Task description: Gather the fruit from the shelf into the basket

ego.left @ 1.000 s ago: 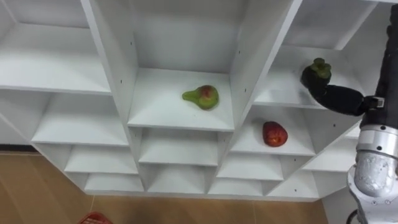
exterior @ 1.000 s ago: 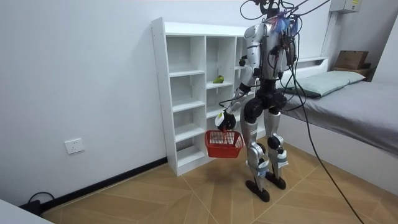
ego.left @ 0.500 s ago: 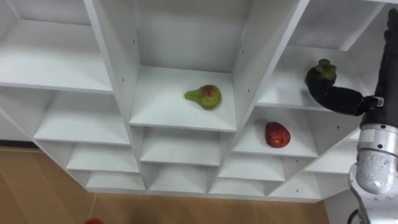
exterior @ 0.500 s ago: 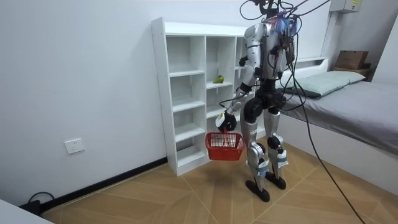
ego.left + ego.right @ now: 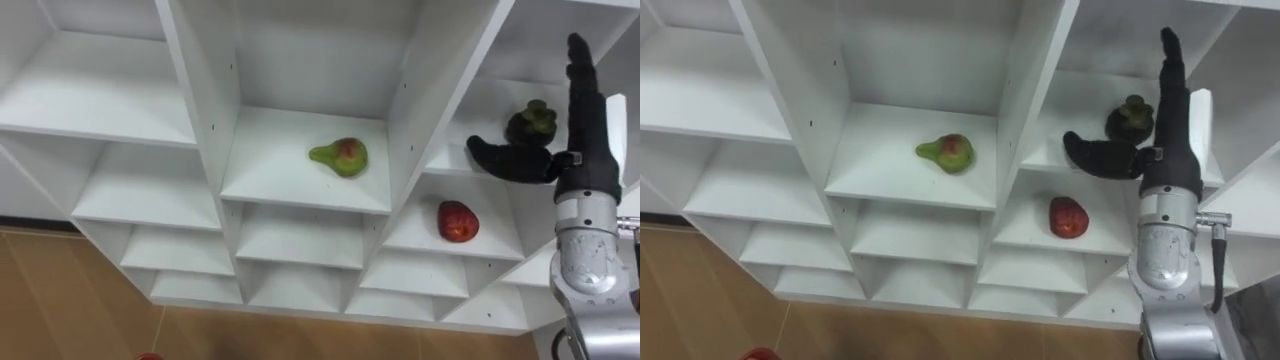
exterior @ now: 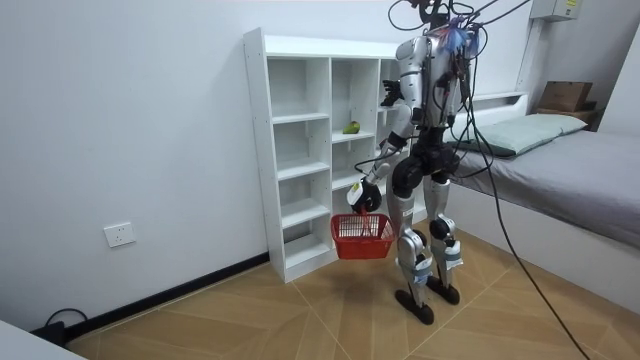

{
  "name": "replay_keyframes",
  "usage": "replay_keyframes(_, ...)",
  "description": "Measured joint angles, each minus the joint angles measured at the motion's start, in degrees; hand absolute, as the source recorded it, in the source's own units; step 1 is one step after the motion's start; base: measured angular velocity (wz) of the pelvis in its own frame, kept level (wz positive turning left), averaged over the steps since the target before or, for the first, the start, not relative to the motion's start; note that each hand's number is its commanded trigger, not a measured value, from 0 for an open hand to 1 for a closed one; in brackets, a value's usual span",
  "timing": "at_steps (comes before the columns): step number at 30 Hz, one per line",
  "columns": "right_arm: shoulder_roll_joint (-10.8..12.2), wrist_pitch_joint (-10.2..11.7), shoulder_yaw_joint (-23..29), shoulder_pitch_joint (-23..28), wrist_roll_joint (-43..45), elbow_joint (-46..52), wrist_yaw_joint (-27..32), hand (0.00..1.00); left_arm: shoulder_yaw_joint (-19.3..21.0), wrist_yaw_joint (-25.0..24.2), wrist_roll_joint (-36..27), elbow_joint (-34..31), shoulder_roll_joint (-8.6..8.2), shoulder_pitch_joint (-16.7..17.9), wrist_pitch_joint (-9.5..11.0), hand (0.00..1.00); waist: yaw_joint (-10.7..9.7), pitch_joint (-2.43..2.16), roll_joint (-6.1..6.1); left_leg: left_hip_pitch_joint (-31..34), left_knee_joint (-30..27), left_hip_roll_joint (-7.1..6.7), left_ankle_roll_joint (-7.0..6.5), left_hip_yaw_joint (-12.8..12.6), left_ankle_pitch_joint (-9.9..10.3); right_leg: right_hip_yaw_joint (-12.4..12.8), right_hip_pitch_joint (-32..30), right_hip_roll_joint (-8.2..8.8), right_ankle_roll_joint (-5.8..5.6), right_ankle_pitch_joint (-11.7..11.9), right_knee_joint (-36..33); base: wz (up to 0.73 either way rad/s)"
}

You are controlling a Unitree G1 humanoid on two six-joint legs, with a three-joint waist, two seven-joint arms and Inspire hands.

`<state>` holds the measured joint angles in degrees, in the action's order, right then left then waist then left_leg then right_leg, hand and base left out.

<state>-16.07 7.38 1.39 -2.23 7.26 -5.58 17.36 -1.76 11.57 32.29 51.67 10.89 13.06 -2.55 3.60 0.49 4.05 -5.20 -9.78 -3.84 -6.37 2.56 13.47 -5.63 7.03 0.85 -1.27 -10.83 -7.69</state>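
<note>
A green pear with a red blush (image 5: 340, 157) lies in the middle compartment of the white closet (image 5: 190, 120). One shelf lower, to the right, sits a red apple (image 5: 457, 221). A dark green fruit (image 5: 531, 123) rests in the right compartment above the apple. My right hand (image 5: 583, 135) is raised just in front of it, open, fingers straight up and thumb pointing left below the fruit, not closed round it. In the room view my left hand (image 6: 362, 197) hangs low, shut on the handle of a red basket (image 6: 362, 236).
I stand facing the closet (image 6: 310, 150), which is against the wall. A bed (image 6: 560, 160) lies behind me on the room view's right. The other compartments hold nothing. A sliver of the basket's red rim (image 5: 148, 355) shows at the bottom edge.
My right hand, still open, has shifted slightly left at the dark green fruit, which stays on its shelf. The whole picture has shifted slightly right.
</note>
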Motion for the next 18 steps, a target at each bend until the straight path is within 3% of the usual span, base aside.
replay_keyframes(18, 0.0, -1.1, 0.0, -3.5, -2.7, -9.4, -1.3, 0.00, 1.6, 0.0, -0.3, 0.0, -0.83, 0.7, -0.1, 1.00, -0.1, -0.20, 0.27, -1.6, 0.2, -0.01, 0.00, 1.2, 0.0, -0.6, 2.2, 0.06, 0.00, 0.0, 0.0, 0.03)
